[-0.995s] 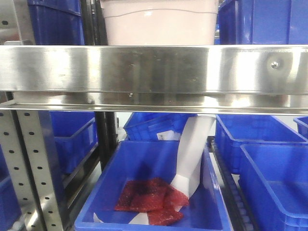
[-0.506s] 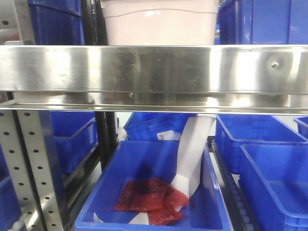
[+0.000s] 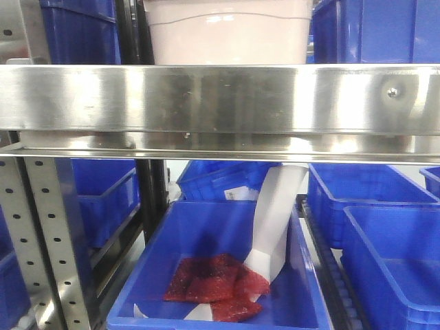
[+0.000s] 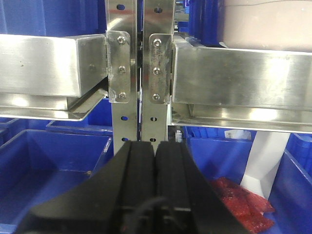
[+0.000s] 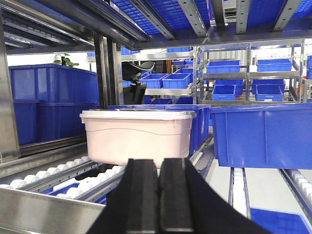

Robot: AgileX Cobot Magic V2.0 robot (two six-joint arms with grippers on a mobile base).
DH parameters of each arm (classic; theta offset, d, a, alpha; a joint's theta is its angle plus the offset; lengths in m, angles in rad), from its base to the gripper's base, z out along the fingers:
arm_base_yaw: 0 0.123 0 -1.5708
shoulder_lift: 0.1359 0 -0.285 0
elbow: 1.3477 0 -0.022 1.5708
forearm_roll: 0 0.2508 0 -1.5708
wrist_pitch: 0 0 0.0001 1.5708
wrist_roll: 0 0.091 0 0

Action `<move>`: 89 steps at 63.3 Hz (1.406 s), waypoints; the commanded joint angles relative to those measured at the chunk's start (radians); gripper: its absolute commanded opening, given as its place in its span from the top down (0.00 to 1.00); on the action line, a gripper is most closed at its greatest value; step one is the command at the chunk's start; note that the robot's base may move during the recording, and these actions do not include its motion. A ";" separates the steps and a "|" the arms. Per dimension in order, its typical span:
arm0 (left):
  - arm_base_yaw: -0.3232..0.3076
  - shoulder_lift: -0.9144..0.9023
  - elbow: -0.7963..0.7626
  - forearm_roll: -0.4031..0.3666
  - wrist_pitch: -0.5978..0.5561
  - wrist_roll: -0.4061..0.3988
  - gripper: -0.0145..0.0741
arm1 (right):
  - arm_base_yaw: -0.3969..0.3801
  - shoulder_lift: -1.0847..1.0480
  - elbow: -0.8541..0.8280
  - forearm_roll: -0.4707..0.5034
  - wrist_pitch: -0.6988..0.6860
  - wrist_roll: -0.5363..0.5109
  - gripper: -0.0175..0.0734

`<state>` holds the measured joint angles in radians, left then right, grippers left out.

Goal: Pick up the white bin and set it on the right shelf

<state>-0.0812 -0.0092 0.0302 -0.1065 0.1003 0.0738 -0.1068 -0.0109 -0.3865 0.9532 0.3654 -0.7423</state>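
Note:
The white bin [image 3: 230, 34] stands on the right shelf, just behind its shiny steel front rail [image 3: 220, 96] with the small screw. In the right wrist view the white bin [image 5: 136, 136] rests on white rollers, lid on, a short way beyond my right gripper [image 5: 159, 161], which is shut and holds nothing. My left gripper [image 4: 156, 144] is also shut and empty. It sits lower, facing the perforated uprights [image 4: 141, 73], below the right shelf rail [image 4: 239, 73]. The white bin [image 4: 268, 24] shows at the upper right there.
A large blue crate [image 5: 263, 136] stands right of the bin on the same level. Below the shelf, an open blue crate [image 3: 158, 271] holds red packets [image 3: 213, 278] and a white paper strip. More blue crates sit to the lower right [image 3: 395, 268] and behind.

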 commanded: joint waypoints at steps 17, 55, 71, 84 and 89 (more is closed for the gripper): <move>0.002 -0.012 0.019 -0.009 -0.083 -0.011 0.97 | -0.007 0.025 -0.003 -0.215 -0.074 0.089 0.73; 0.002 -0.012 0.019 -0.009 -0.083 -0.011 0.97 | -0.007 0.018 0.316 -0.990 -0.365 0.839 0.73; 0.002 -0.012 0.019 -0.009 -0.083 -0.011 0.97 | -0.007 -0.010 0.411 -0.985 -0.421 0.823 0.73; 0.002 -0.011 0.019 -0.009 -0.083 -0.011 0.97 | -0.007 -0.008 0.412 -0.984 -0.419 0.822 0.73; 0.002 -0.011 0.019 -0.009 -0.083 -0.011 0.97 | -0.007 -0.008 0.412 -0.984 -0.419 0.822 0.73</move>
<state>-0.0812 -0.0092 0.0302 -0.1065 0.1003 0.0738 -0.1068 -0.0111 0.0291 -0.0248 0.0407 0.0905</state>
